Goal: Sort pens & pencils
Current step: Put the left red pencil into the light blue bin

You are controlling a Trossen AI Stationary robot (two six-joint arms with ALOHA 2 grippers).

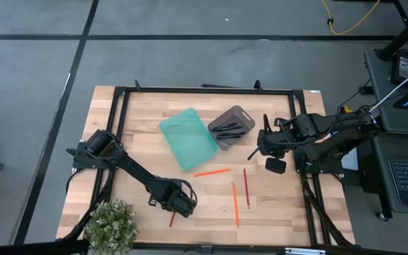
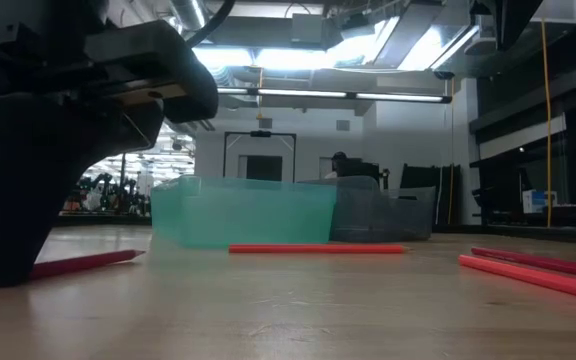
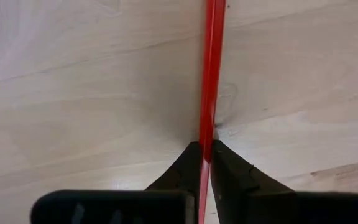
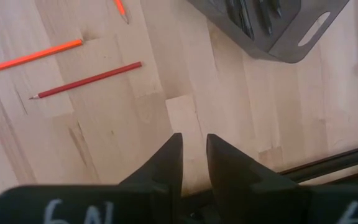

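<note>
A thin red pencil (image 3: 209, 93) lies pinched in the left gripper (image 3: 205, 152), right gripper (image 4: 193, 152) slightly parted

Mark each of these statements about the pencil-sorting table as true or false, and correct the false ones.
1. The left gripper is closed on a red pencil. True.
2. The green bin already holds several pencils. False: it looks empty in the high view; the other pencils lie loose on the table.
3. The black pens lie inside the grey bin. True.
4. The right gripper is holding a pencil. False: its fingers stand slightly apart with nothing between them, over bare wood near the grey bin.
5. The two bins stand at opposite ends of the table. False: they sit side by side near the middle.
</note>
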